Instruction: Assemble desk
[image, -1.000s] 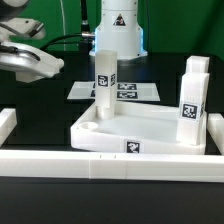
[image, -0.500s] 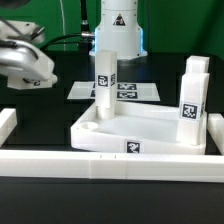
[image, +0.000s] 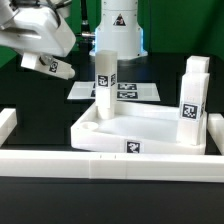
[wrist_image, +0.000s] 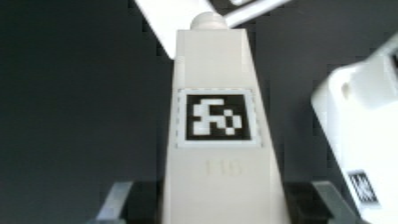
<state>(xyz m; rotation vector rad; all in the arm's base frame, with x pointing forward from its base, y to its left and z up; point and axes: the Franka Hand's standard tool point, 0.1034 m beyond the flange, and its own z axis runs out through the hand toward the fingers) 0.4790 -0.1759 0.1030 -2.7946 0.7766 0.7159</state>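
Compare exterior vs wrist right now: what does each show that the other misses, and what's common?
Exterior only: a leg on the exterior view's right, the marker board behind, and the front rail.
Wrist only: the tag face of the held leg up close, filling the frame between the fingers.
Both: the hand carrying that leg, raised off the table at the exterior view's upper left; the desk top with a leg standing at one corner, partly seen at the wrist view's right.

Desk top (image: 150, 128), legs (image: 105, 75): smooth white plastic, slight sheen. Table (image: 40, 100): matt black.
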